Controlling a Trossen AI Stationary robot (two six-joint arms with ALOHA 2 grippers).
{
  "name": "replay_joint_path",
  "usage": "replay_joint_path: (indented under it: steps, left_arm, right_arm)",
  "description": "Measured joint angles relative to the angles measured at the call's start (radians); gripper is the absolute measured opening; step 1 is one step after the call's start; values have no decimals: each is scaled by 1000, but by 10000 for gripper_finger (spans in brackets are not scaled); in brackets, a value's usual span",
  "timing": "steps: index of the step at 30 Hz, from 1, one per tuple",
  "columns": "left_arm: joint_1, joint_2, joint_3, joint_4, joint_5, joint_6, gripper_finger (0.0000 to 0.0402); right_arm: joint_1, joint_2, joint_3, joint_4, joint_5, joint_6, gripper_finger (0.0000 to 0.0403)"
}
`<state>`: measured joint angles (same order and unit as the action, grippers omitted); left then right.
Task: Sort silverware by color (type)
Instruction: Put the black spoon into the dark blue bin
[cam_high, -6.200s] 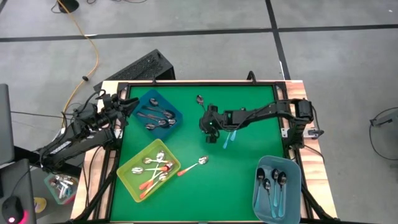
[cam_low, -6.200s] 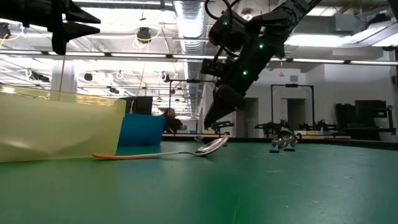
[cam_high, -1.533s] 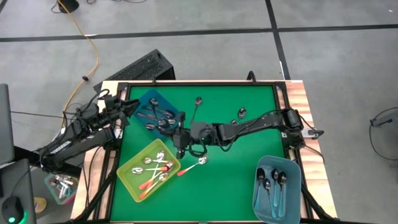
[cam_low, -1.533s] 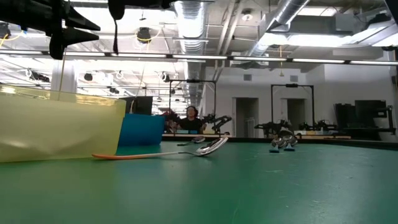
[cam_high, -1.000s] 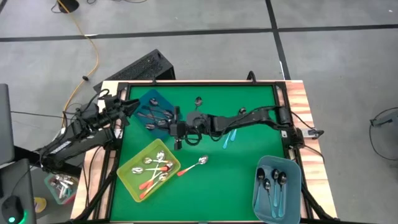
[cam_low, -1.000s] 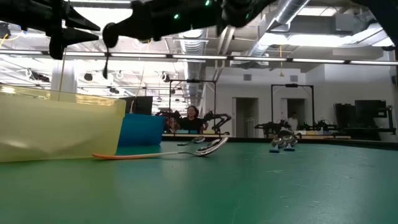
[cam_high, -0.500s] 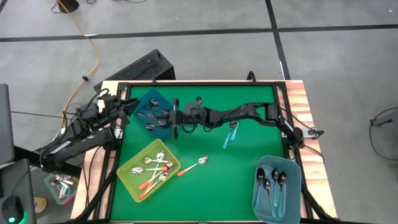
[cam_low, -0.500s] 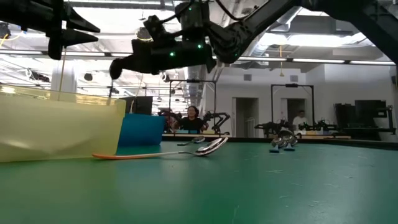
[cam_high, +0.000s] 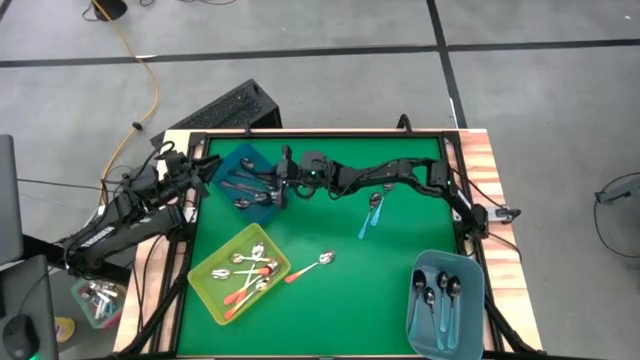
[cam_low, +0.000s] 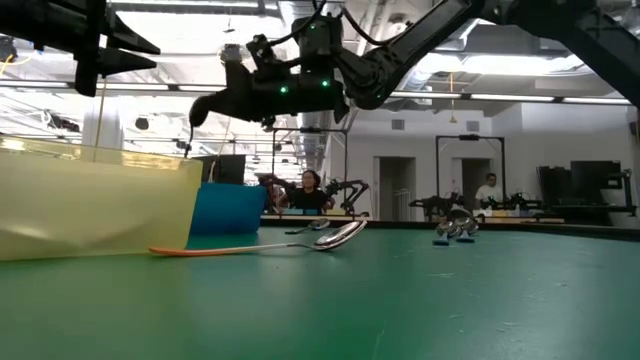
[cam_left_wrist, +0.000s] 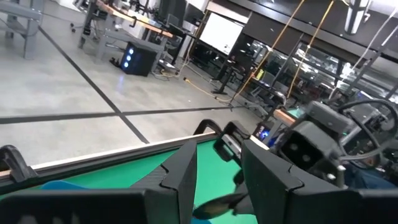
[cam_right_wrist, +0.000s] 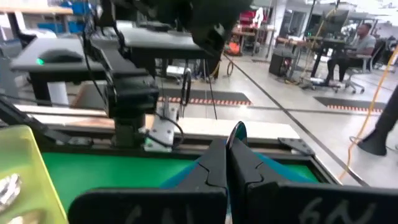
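My right gripper (cam_high: 283, 178) reaches in from the table's right. It is shut on a dark spoon (cam_high: 285, 192) above the right rim of the dark blue bin (cam_high: 250, 160), which holds dark grey spoons. In the low view the gripper (cam_low: 215, 100) hangs high above the table. An orange-handled spoon (cam_high: 310, 267) and a teal-handled spoon (cam_high: 368, 215) lie flat on the green mat. My left gripper (cam_high: 203, 168) waits at the table's far left corner, open with nothing between its fingers (cam_left_wrist: 186, 174). My right gripper pinches the dark spoon between its two shut fingers (cam_right_wrist: 214, 163). The spoon's bowl (cam_right_wrist: 237, 134) stands out just beyond the fingertips. The fingers lie level, coming from the table's right, across the spoon. The thin handle (cam_low: 191, 140) slants down from them, clear of table and bin.
A yellow-green bin (cam_high: 205, 272) with orange-handled spoons stands near the left front. A light blue bin (cam_high: 470, 275) with teal-handled spoons stands at the right front corner. A black frame (cam_high: 320, 133) rims the green mat. People sit in the room behind.
My right gripper has moved from mid-table to the dark blue bin's rim. It has risen and rolled at the wrist. It has shut on the dark spoon, and the spoon is clear of the table.
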<state>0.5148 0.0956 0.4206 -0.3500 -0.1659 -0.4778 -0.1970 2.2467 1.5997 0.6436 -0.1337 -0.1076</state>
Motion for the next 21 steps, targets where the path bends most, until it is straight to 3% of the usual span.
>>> replay_joint_path:
  steps: [10, 21]
  left_arm:
    - [0, 0, 0, 3, -24, -1, 110]
    - [0, 0, 0, 4, -25, 8, 110]
  right_arm:
    - [5, 96, 5, 152, 31, 81, 7]
    - [-4, 98, 6, 135, 26, 133, 7]
